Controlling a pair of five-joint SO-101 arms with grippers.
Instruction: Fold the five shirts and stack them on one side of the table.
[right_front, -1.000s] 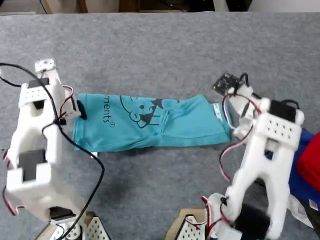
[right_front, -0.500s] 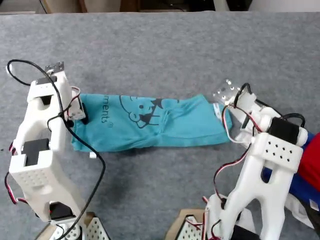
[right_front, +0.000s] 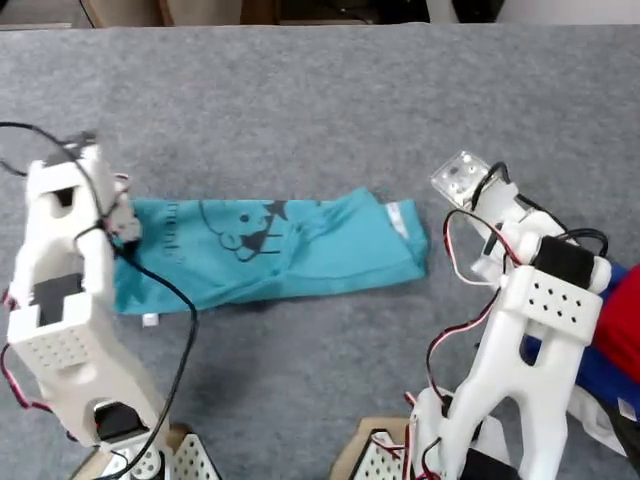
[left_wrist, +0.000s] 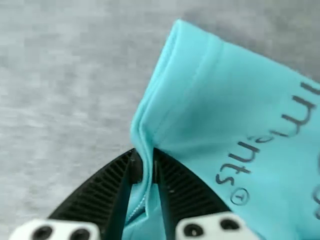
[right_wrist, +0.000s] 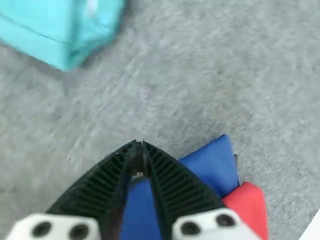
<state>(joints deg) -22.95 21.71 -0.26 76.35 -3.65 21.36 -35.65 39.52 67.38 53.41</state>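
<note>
**Teal shirt (right_front: 270, 250) gripped at one end, long axis aimed at the pile (right_front: 615, 335)**

Folded into a long band, the teal shirt lies on the grey table (right_front: 330, 90), well apart from the pile of blue and red shirts. Its long axis points roughly toward that pile. The left gripper (left_wrist: 144, 159) sits at the end of the band farthest from the pile. Its jaws are clamped on a pinch of the doubled hem (the cloth rises between them as a thin ridge). The right gripper (right_wrist: 139, 146) is between the shirt's nearer end and the pile, clear of the teal cloth. Its jaws are pressed together with nothing in them, and the blue edge of the pile lies just behind its tips.

From this layout, the next fold would likely carry the held end along the band's length toward the pile-side end, so the left arm has the working grip. The right arm is nearer to the free end, and it would have to open before it could pin or lift that end.
</note>
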